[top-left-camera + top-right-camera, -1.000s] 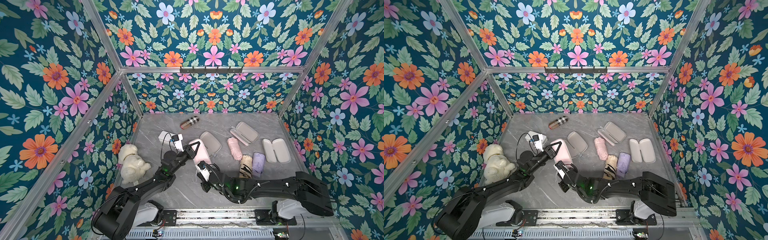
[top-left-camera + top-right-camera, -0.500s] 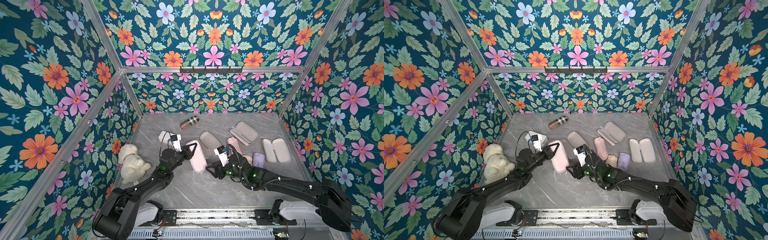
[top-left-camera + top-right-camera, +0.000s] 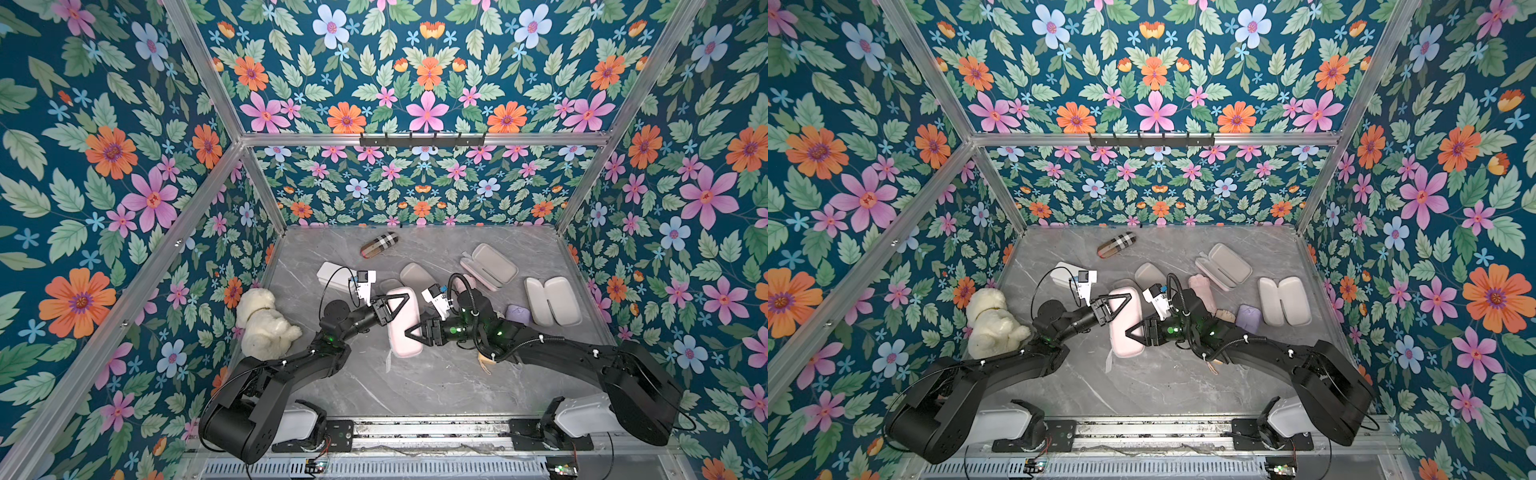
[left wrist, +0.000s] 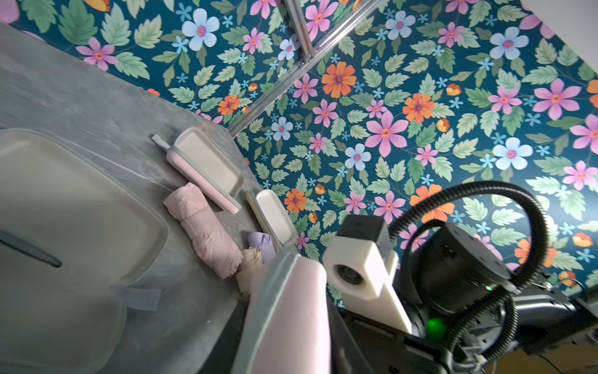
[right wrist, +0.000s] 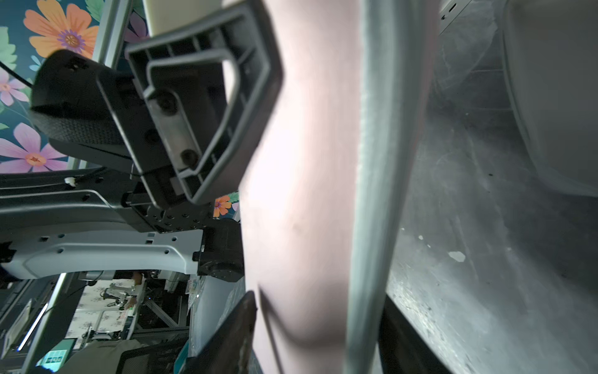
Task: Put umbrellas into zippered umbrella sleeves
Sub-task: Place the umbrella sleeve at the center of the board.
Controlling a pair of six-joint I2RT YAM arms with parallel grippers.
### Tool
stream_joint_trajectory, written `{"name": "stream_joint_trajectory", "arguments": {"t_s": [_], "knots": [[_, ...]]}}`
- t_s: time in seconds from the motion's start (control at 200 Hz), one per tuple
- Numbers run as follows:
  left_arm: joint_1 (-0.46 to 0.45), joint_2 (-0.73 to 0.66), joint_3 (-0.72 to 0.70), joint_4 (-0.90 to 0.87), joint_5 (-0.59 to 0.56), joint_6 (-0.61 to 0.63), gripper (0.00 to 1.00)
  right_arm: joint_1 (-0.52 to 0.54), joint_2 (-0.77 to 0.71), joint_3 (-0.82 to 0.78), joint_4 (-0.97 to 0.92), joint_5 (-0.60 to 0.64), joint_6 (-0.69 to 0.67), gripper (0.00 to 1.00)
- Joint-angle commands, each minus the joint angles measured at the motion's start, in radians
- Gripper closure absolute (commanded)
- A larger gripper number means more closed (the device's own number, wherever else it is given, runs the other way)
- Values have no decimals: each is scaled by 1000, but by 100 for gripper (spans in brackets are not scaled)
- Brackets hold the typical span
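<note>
The left fingers (image 3: 398,304) pinch the far end of the closed pink sleeve (image 3: 397,340), with one finger flat on the pink shell. The right fingers (image 3: 413,332) straddle its near half, spread either side of the grey zipper seam (image 5: 372,194). Can't tell if they press it. The sleeve lies between the two sets of fingers, held well above the worktop (image 3: 415,386). Contents are hidden. Probably an umbrella is inside and the step is zipping shut.

To do it well, the left should clamp the shell level. The right should take the pull, not the shell, and run it along the seam without prying the halves apart.

Just beyond the right fingers lie the pink umbrella (image 4: 204,230), cream umbrella (image 4: 250,259) and lavender umbrella (image 3: 517,313), all loose. Further out are the open pink sleeve (image 3: 490,266) and open pale sleeve (image 3: 550,301).
</note>
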Motion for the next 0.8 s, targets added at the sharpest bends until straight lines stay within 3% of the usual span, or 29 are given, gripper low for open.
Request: {"name": "stream_joint_trajectory", "arguments": {"t_s": [0.0,0.07,0.12,0.195,0.305,0.4,0.485,0.575,0.705,0.795], "knots": [[-2,-1,0,85,12,-23,87,3,23,-14,209,-67,102,61],[1,-16,2,37,-19,-18,71,4,39,-37,273,-50,150,78],[15,-55,9,-45,-49,13,57,4,56,-52,316,-27,188,83],[46,-170,54,-344,-139,121,43,12,90,-81,360,35,253,88],[62,-333,196,-924,-535,351,22,73,167,-74,360,136,310,89],[74,-382,308,-1213,-775,458,17,144,277,-3,322,215,358,90],[81,-393,399,-1376,-920,503,15,177,400,91,313,255,468,91],[88,-409,448,-1435,-957,531,15,209,530,244,273,259,556,90],[91,-438,464,-1434,-947,531,16,284,678,508,-1,320,586,88],[94,-443,476,-1436,-944,523,17,318,763,625,-70,352,648,87]]}}
